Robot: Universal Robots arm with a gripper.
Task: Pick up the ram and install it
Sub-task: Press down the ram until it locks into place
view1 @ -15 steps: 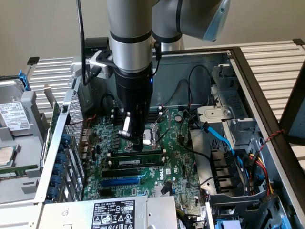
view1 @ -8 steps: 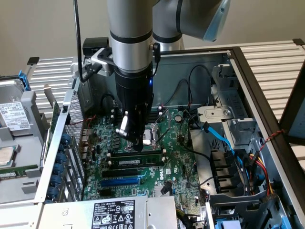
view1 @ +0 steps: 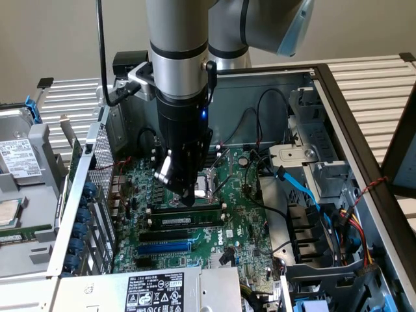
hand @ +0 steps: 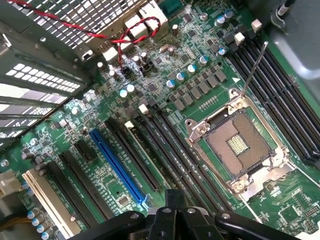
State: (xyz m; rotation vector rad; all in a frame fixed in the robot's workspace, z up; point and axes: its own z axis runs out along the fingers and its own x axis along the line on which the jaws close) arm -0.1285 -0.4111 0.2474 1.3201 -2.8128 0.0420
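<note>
The ram [view1: 190, 221], a thin green stick with a white label, stands on edge in a black memory slot on the green motherboard [view1: 240, 221] inside the open computer case. My gripper [view1: 188, 199] hangs straight down over the stick's middle, its fingers shut, tip at or just above the stick's top edge; I cannot tell whether they touch. In the wrist view the ram [hand: 148, 156] shows as a narrow edge running among the black slots, and the shut gripper [hand: 173, 199] is right at its near end.
The open processor socket [view1: 207, 184] with its raised lever [hand: 252, 70] lies just behind the slots. A blue card slot [view1: 166, 247] sits in front. Black and blue cables [view1: 305, 190] and a drive cage crowd the exterior view's right. A power supply [view1: 156, 292] borders the front.
</note>
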